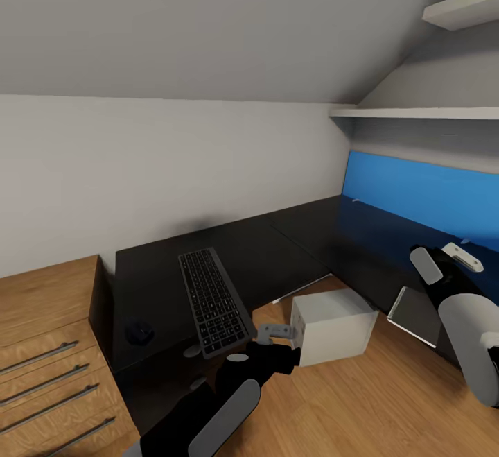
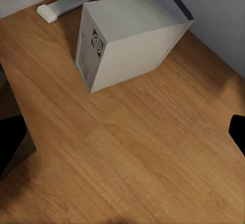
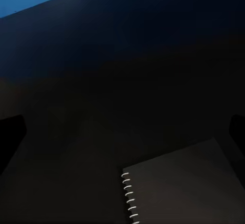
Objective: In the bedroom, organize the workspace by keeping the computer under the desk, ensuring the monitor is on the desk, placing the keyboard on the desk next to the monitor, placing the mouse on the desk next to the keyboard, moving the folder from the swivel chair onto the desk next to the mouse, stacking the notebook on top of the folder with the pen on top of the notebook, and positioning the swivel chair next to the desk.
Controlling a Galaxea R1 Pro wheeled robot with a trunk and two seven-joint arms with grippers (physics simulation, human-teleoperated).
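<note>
**Ana:** On the desk (image 1: 277, 249), head view: keyboard (image 1: 213, 301) down, mouse (image 1: 139, 332) at its eight o'clock. No monitor up.

**Ben:** Left wrist: computer (image 2: 130, 38) out on the floor (image 2: 143, 157), fingers spread, empty.

**Ana:** Right wrist: notebook (image 3: 189, 188) below, fingers apart. Plenty left.

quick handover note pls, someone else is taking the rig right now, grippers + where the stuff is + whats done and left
Left gripper: open, empty, low beside the computer.
Right gripper: state unclear, over the desk by the notebook.
Done: keyboard and mouse on the desk, side by side.
Computer stands on the floor at the desk's edge, not clearly under it.
Left: monitor, folder, notebook stack, pen, swivel chair.
</note>
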